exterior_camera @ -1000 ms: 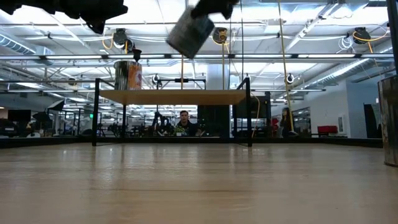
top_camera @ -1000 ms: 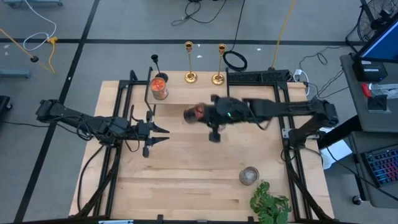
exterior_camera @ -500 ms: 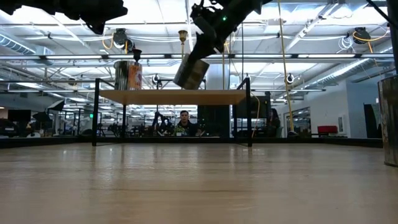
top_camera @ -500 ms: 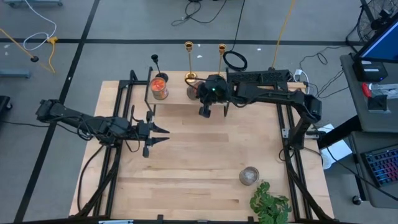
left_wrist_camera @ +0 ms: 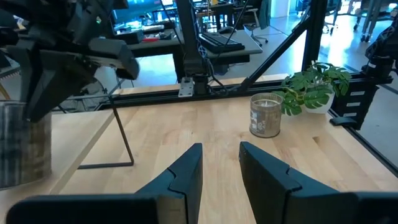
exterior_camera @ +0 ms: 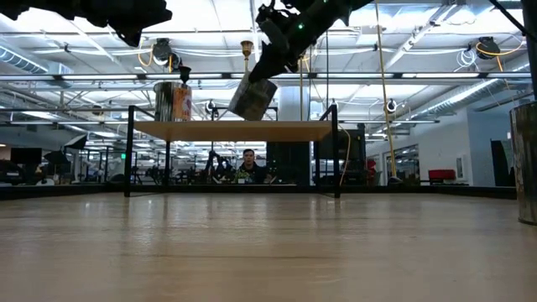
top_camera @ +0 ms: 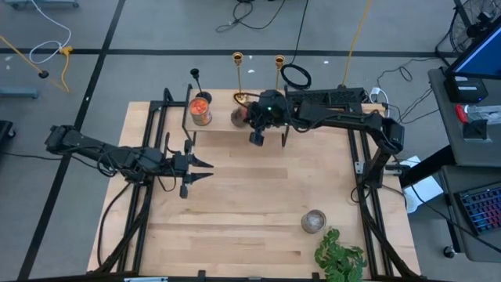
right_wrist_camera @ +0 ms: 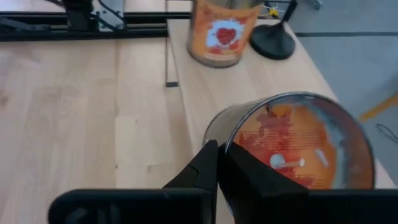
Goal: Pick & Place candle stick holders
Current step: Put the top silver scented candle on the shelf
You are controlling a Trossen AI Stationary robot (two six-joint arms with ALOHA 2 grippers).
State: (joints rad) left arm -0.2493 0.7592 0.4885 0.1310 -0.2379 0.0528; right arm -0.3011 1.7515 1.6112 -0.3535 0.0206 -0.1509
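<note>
Two gold candlestick holders (top_camera: 237, 74) (top_camera: 279, 72) and a shorter black one (top_camera: 196, 81) stand on their round bases at the far side of a raised wooden shelf (top_camera: 223, 124). The black one's base also shows in the right wrist view (right_wrist_camera: 272, 40). My right gripper (top_camera: 250, 119) is over the shelf, shut on a glass jar with red-orange fill (right_wrist_camera: 292, 146), not on a holder. My left gripper (top_camera: 210, 166) hangs open and empty over the table's left half; it also shows in its own wrist view (left_wrist_camera: 221, 152). My right gripper pinches the glass jar's wall at the rim (right_wrist_camera: 214, 134), one finger inside the jar and one outside. The fingers come slanting down from the table's right side. The jar (exterior_camera: 253, 98) hangs tilted just above the shelf top; whether its lower edge touches, I cannot tell.
A second jar with orange fill (top_camera: 201, 110) stands on the shelf's left part, beside the black holder. A grey-filled jar (top_camera: 313, 222) and a green plant (top_camera: 340, 254) sit near the table's near right corner. Black frame rails (top_camera: 360, 157) run along both table sides.
My right gripper has carried the jar from over the table's middle toward the far edge, to just above the shelf, then a little toward the left. The jar has stayed tilted in the hold.
</note>
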